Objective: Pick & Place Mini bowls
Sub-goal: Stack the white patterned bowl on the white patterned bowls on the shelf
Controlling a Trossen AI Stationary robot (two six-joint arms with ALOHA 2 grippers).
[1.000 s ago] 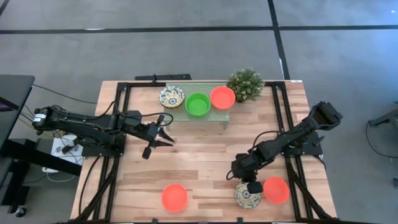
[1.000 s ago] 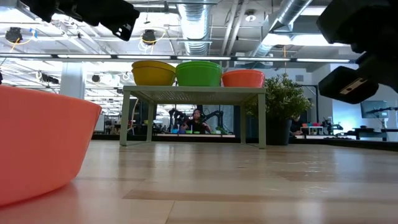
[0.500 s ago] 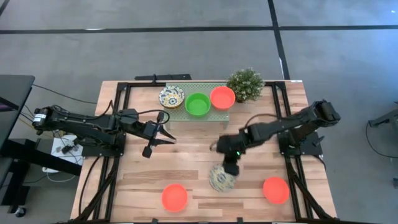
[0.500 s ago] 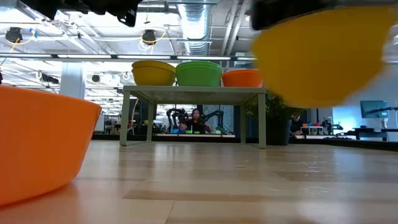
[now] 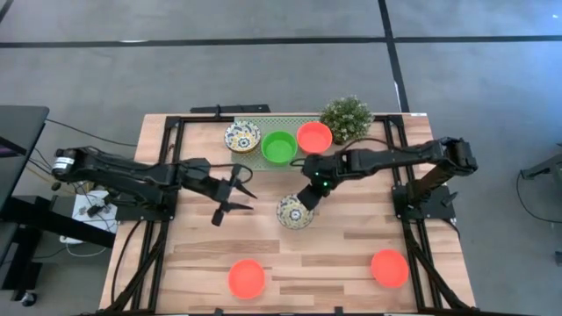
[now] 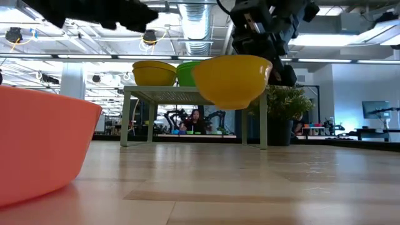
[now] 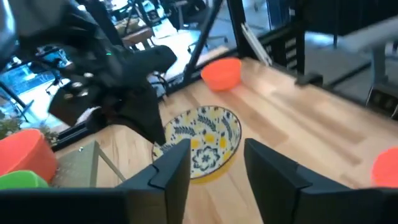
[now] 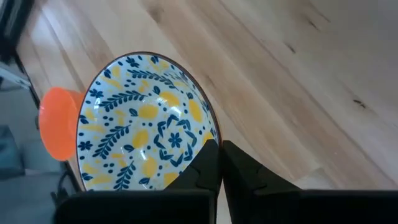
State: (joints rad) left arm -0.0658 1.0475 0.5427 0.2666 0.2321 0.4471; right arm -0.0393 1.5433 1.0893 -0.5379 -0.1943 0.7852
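Observation:
My right gripper (image 5: pixel 306 200) is shut on a white mini bowl with a blue-yellow pattern (image 5: pixel 295 212), held above the table's middle; from the low view its yellow underside (image 6: pixel 232 81) hangs clear of the wood. My left gripper (image 5: pixel 232 195) stands open just left of it, its fingers (image 7: pixel 180 171) pointing level at the bowl (image 7: pixel 202 142) without touching. A patterned bowl (image 5: pixel 242 137), a green one (image 5: pixel 279 147) and a red-orange one (image 5: pixel 314 137) sit on the small green shelf (image 5: pixel 263 163). Two red-orange bowls (image 5: pixel 247 277) (image 5: pixel 389 268) rest on the table near its front edge. My right gripper pinches the patterned bowl's rim (image 8: pixel 210 133) on its far right side, one finger inside the bowl and one outside. The fingers (image 8: pixel 208 163) slant down from the table's right. The bowl is lifted clear of the table, nearly level, its opening up.
A small potted plant (image 5: pixel 347 118) stands at the shelf's right end. Black frame rails (image 5: pixel 172 167) run along the table's left and right sides. Bare wood (image 5: pixel 351 237) lies between the held bowl and the two red-orange bowls in front.
My right gripper has swung from the table's near right corner toward the middle and up, rolling as it went, carrying the patterned bowl lifted clear of the table. My left gripper has shifted a little toward the table's right and rolled.

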